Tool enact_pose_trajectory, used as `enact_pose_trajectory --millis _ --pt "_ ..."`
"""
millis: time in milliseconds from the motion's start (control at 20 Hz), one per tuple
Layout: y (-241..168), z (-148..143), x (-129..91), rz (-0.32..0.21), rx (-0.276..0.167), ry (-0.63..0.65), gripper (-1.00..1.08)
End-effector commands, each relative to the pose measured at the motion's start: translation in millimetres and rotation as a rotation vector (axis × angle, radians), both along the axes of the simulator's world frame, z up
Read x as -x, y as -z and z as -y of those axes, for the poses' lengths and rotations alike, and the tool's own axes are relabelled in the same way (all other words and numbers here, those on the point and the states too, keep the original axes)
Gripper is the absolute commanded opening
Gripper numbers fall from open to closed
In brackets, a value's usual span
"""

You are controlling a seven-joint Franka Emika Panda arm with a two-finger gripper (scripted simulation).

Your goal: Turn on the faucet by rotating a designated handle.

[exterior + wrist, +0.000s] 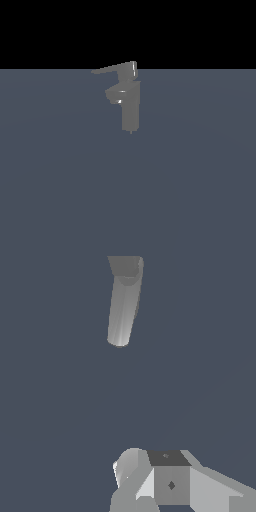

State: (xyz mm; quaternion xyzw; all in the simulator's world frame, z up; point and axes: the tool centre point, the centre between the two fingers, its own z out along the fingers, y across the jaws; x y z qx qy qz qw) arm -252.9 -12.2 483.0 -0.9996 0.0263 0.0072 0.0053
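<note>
Dark slate-blue ground (60, 190) runs back to a black backdrop. From the exterior view's left, the thin handle (111, 69) tapers outward from its boxy cap, above the short spout stub (115, 95); the faucet (131, 107) stands upright mid-scene. Wrist view shows the gripper (150, 483) only partly, well apart from the faucet; whether its jaws are parted or closed cannot be told.

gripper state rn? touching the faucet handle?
Gripper: only partly seen in the wrist view, open or shut cannot be told. Apart from the faucet and its handle.
</note>
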Motion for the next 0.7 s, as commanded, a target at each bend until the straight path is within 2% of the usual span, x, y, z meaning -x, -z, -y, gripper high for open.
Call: enact_pose_trajectory --millis 0,450,650 --pt "0 0 0 0.0 0.0 0.0 -1.0" --pt "0 -18 0 -0.004 0.039 -0.059 -1.0" --pt "0 -18 1 -0.004 0.041 -0.063 -1.0"
